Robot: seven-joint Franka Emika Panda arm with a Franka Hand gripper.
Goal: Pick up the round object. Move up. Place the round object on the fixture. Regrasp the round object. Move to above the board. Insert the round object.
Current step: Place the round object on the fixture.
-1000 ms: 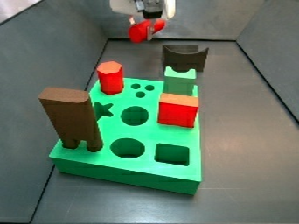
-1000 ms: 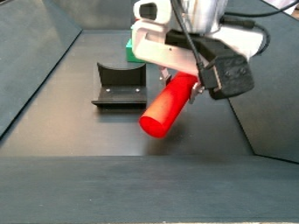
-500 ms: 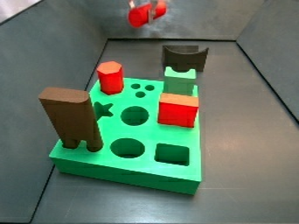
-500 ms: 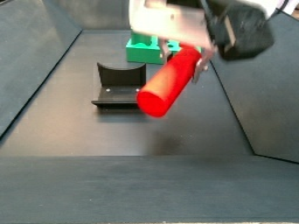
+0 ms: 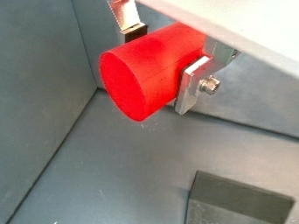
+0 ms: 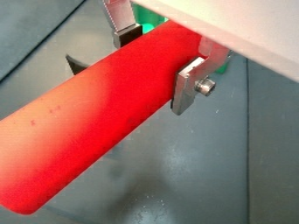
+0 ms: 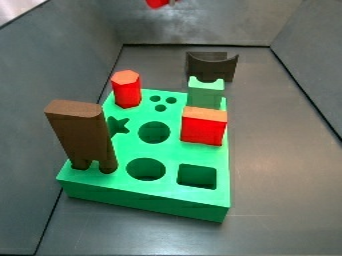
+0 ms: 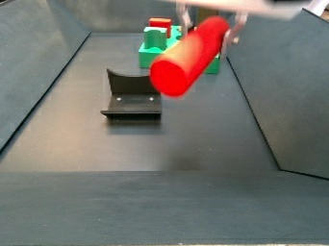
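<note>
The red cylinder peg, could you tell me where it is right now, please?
The round object is held in the air between the gripper fingers, above the floor near the fixture, clear of the board.

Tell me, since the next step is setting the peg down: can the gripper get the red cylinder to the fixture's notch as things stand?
Probably yes. The gripper holds the red cylinder high above the floor, and the fixture sits below with its notch open and nothing on it.

Gripper (image 8: 207, 21) high; open floor below; fixture (image 8: 133, 94) unobstructed, board (image 8: 178, 46) behind.
</note>
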